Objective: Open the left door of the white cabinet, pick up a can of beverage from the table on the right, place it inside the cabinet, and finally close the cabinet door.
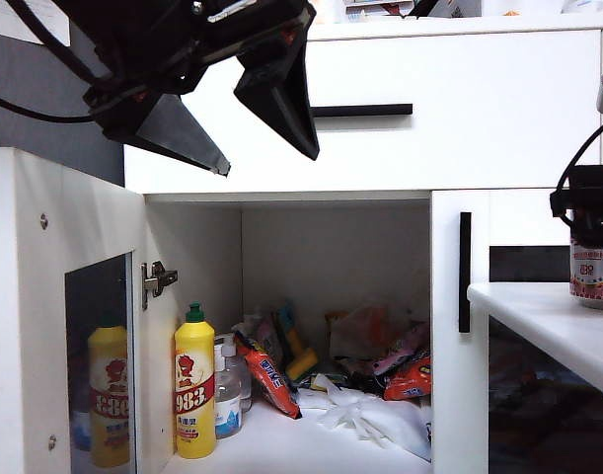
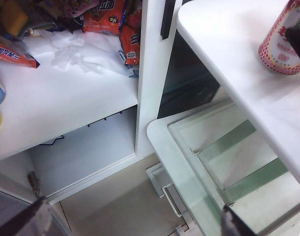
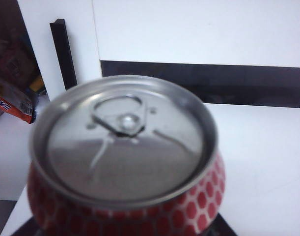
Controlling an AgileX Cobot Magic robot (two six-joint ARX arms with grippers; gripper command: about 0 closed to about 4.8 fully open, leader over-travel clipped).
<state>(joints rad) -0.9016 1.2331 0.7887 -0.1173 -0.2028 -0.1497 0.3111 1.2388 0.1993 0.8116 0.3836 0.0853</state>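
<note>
Exterior view — one can of beverage, two grippers: left gripper, right gripper.

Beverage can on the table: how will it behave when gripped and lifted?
The can of beverage looks rigid metal with its pull tab unopened, so probably full and heavy for its size. Its smooth round wall may slip or dent. It stands near the table edge, so the right gripper nudging it could tip it.

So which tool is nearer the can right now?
Right. The right tool is at the can of beverage on the table, over its top; the left tool hangs open up by the drawer, far across.
</note>
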